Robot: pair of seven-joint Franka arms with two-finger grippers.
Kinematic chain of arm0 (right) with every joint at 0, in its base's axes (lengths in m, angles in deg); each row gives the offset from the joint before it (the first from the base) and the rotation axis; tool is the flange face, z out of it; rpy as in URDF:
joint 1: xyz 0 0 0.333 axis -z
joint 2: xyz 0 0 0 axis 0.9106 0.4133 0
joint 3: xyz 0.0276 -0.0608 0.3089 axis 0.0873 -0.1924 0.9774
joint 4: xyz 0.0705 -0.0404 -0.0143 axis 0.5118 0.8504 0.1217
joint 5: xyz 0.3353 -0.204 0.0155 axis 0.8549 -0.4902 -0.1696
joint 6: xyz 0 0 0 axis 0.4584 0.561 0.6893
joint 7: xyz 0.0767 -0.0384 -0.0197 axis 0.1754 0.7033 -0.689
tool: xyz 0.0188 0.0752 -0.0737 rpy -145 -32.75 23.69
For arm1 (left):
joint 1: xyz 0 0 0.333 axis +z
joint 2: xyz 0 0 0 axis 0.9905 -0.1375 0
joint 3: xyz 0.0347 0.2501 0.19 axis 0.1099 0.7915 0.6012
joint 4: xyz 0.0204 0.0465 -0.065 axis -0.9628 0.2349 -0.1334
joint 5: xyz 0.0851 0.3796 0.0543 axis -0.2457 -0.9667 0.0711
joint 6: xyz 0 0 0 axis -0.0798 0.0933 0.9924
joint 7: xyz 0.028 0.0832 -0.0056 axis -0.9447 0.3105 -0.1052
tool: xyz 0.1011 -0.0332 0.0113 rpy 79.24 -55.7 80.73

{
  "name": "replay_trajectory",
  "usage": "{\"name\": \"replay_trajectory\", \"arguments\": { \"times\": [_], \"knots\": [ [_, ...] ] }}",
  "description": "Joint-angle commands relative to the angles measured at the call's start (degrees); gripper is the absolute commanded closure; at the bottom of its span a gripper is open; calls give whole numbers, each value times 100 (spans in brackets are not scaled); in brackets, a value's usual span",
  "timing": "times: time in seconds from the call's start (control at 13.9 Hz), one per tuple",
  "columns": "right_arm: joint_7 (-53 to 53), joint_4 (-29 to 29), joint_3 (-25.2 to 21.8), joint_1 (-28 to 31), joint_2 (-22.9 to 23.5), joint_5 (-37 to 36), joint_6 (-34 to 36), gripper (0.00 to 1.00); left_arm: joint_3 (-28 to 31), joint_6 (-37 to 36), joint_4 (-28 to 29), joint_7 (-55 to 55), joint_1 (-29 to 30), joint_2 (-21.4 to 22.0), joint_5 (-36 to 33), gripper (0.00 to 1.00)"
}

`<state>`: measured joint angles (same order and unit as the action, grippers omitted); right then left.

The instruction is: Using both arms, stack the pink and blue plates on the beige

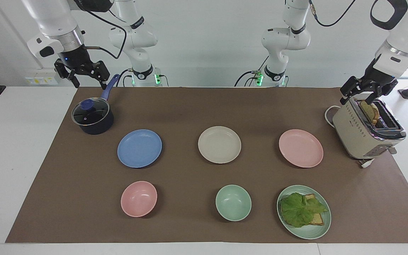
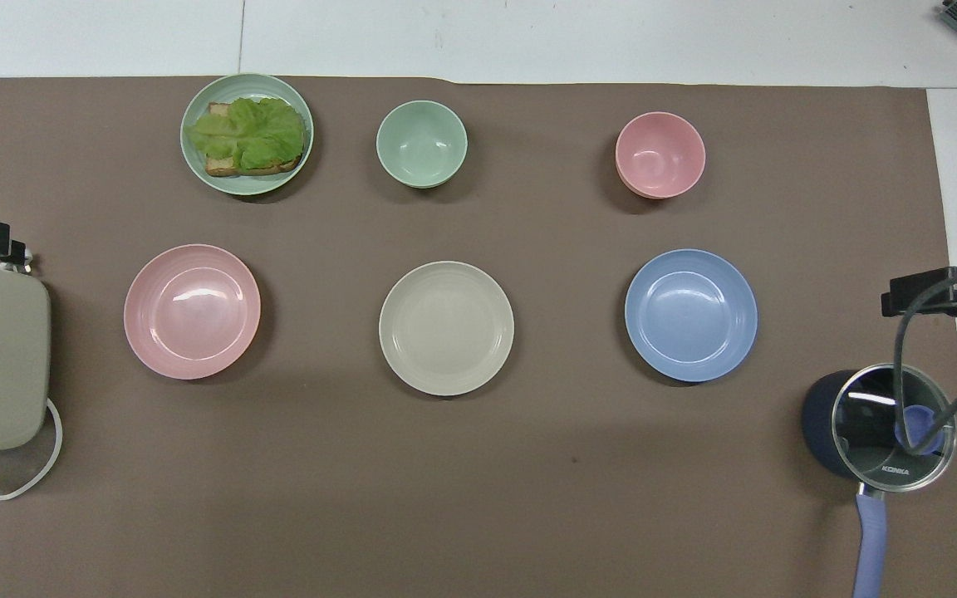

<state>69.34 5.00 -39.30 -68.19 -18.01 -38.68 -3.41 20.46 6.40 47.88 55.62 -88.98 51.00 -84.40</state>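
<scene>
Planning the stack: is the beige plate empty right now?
Empty. The beige plate shows only its bare inside; the pink plate and blue plate lie apart beside it.
</scene>
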Motion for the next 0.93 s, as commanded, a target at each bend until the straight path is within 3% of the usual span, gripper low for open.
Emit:
{"name": "replay_trajectory", "arguments": {
  "times": [0.0,0.57,0.86],
  "knots": [
    [-51,239,18,49,-183,7,-106,0,-4,494,609,34,46,117,-95,0],
    [-51,274,18,49,-219,7,-98,0,-4,2146,2076,34,222,-15,-121,0],
    [-51,274,18,49,-219,7,-98,0,-4,3043,2509,43,205,-541,-121,0]
  ]
}}
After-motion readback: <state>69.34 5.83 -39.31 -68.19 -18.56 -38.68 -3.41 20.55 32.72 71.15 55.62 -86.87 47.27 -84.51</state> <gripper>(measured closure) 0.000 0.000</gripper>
